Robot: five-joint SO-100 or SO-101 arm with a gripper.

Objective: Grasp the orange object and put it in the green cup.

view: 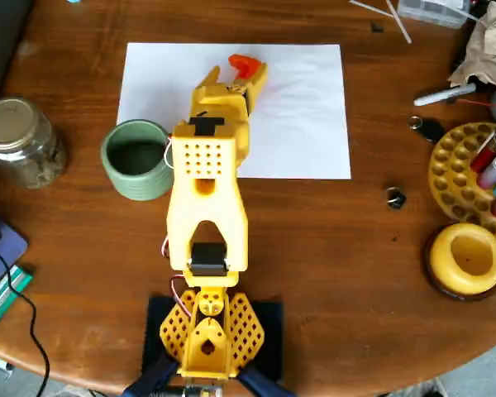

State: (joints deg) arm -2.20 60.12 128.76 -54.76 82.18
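Over the white sheet of paper (306, 107) on the round wooden table (331, 248), seen from overhead: yellow arm (207, 207) stretched away from its base, tool (238, 73) at the far end closing on the orange object (245, 63), which shows as a small bright knob at the fingertips. Not yet clamped, by the look of it, though whether clear of the paper or just resting on it cannot be told from straight above. Green cup (137, 159) standing to the left in this view, just beside the arm's midsection, half on the paper's left edge and half on bare wood, mouth open and empty. Glass jar (21, 141) with a gold lid further left; yellow round holder (467, 258) and a pen rack (475, 178) well apart at the right (none of them part of the job).

Judged as the grasp step, neither grasp nor drop yet done. To do it well: make the clamp firm, since the piece is tiny and knobby and lies only at the tips; raise high enough to clear the ribbed rim before swinging left and drawing back toward the cup; centre over the dark inside, then part the fingers only when squarely above the mouth. Chief risk: clipping the cup with the wrist, given how close it sits to the arm.
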